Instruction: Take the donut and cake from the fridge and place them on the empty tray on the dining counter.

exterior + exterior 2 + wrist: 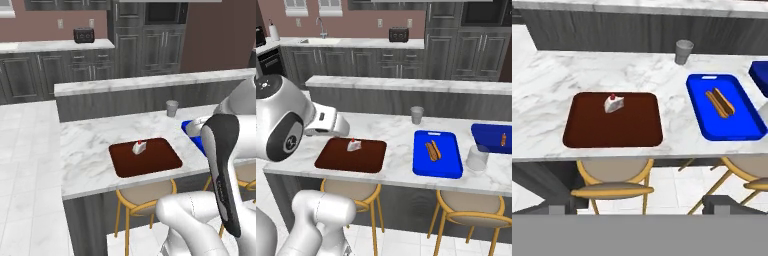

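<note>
The marble worktop [542, 100] stretches ahead of the end effector [640, 204], whose 2 fingers are spread wide with nothing between them. The brown tray [612, 131] lies just beyond (slightly left), carrying the cake [614, 103] near its far edge.

The cake [613, 103] is sitting on the tray [612, 131], toward its back edge. The tray is lying on the table [552, 95]; a second tray [747, 131] is lying to its right, and a cup [683, 51] is standing behind.
</note>
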Motion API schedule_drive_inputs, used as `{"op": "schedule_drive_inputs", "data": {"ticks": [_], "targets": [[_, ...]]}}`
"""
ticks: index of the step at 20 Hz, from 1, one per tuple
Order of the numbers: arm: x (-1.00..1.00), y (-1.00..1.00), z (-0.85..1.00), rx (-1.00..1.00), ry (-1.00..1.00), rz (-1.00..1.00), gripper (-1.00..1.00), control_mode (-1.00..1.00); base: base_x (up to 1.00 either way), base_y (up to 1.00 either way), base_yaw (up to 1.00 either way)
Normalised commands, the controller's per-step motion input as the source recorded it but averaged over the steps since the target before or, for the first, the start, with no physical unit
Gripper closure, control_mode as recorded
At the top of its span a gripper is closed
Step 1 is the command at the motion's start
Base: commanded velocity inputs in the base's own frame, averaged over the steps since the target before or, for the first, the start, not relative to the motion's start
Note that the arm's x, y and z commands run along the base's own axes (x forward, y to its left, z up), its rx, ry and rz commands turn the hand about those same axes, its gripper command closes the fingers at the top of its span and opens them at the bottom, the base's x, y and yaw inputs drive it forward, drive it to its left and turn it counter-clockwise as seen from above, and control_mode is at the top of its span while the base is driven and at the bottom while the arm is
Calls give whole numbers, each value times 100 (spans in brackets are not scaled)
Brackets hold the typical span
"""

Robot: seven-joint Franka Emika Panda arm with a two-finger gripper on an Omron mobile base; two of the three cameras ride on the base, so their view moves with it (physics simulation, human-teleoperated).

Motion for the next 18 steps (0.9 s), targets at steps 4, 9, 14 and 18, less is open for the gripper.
{"op": "schedule_drive_inputs", "data": {"ticks": [4,9,14,18], "targets": [[-49,11,6,6,-3,0,-100,-100,0,0,0],[-9,31,-5,6,-28,0,-100,-100,0,0,0],[-17,65,17,9,-26,0,-100,100,0,20,1],[0,0,0,0,0,0,-100,100,2,100,11]]}}
